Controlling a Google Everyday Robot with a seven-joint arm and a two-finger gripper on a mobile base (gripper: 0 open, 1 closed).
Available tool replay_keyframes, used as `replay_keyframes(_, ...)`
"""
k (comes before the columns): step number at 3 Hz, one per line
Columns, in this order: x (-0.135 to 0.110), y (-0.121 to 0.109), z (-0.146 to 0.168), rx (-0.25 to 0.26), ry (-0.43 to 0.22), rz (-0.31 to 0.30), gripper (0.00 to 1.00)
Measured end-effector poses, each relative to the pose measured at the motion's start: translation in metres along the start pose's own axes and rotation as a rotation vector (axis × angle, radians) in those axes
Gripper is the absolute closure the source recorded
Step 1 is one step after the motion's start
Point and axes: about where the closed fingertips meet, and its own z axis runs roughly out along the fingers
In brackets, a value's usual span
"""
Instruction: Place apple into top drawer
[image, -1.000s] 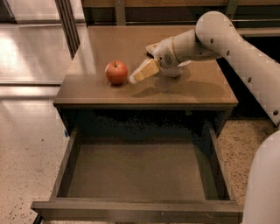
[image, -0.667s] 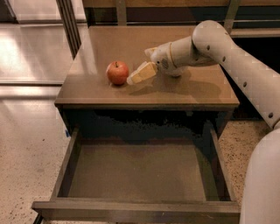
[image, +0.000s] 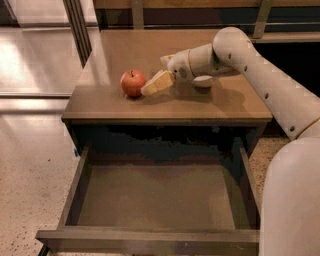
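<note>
The red-orange apple (image: 133, 82) sits on the cabinet top (image: 110, 105), left of middle. My gripper (image: 159, 72) is just right of the apple, low over the top, and open. Its near cream finger (image: 157, 83) reaches almost to the apple's right side, and the far finger (image: 166, 59) stands behind it. Nothing is held. The top drawer (image: 150, 241) is pulled fully out below the cabinet top and holds nothing. My white arm (image: 250, 65) comes in from the right.
A white bowl (image: 204, 81) stands on the cabinet top behind the wrist, mostly hidden by it. Pale shiny floor (image: 35, 150) lies to the left. Dark railing posts (image: 77, 25) stand behind the cabinet's left corner.
My gripper has moved a little left toward the apple, so its near finger is now close to the apple's side. The apple and the drawer have not moved.
</note>
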Motion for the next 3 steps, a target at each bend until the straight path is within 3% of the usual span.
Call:
replay_keyframes(2,-0.008,-0.010,0.018,-0.033,-0.014,-0.014,0.00)
replay_keyframes(3,-0.013,-0.009,0.029,-0.075,-0.022,-0.005,0.00)
